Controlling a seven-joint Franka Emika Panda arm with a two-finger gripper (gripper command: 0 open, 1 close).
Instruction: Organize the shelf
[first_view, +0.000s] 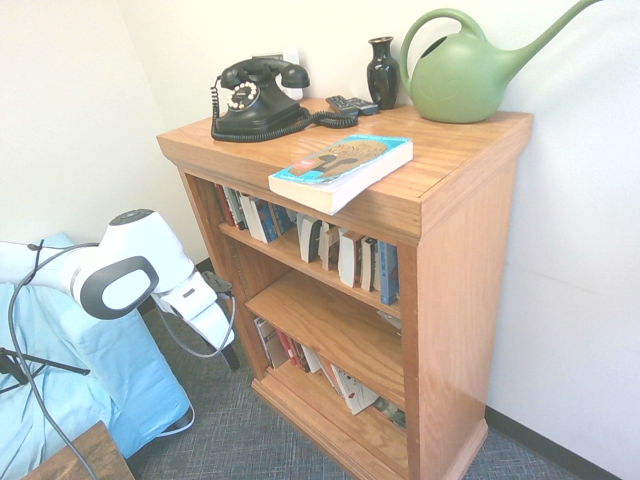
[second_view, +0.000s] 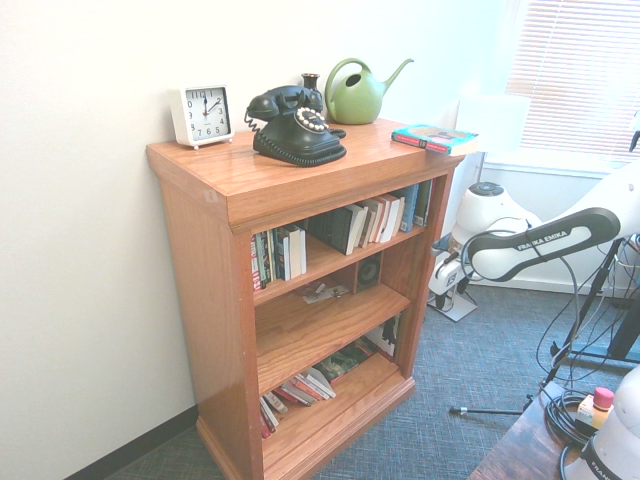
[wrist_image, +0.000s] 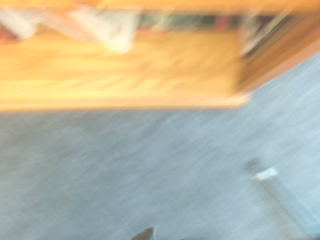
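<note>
1. The shelf (first_view: 470, 250) stands against the wall; the gripper (first_view: 231, 356), wide and empty, is beside it.
2. Left to tidy, probably: overhanging blue book (first_view: 345, 160), slumped lower books (first_view: 350, 388).

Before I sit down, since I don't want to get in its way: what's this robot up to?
The robot arm is at work on organizing the shelf, but it holds nothing right now; it hangs beside the bookcase. A paperback lies on top, jutting past the front edge, near a black telephone and green watering can. Books line two of the shelves below.
</note>
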